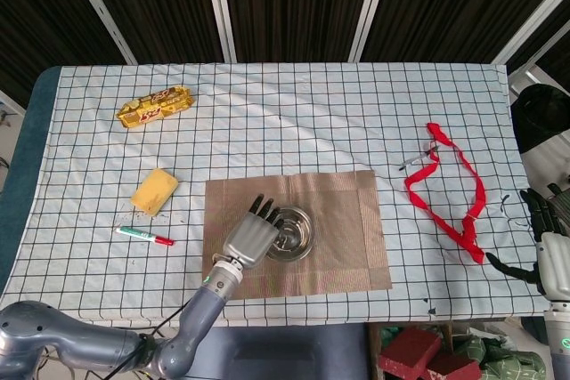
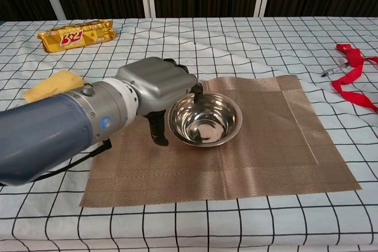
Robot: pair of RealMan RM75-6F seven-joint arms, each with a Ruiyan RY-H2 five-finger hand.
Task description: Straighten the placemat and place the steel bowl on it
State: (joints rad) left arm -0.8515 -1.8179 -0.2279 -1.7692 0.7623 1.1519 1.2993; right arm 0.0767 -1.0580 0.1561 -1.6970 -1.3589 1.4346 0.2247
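Steel bowl (image 2: pixel 205 126): polished, mirror-bright metal
Placemat (image 2: pixel 266 146): coarse woven brown fabric, matt
Tablecloth (image 1: pixel 303 122): creased checked cloth

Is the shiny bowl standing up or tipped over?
Standing up. The bowl sits flat on the placemat, its empty inside facing up.
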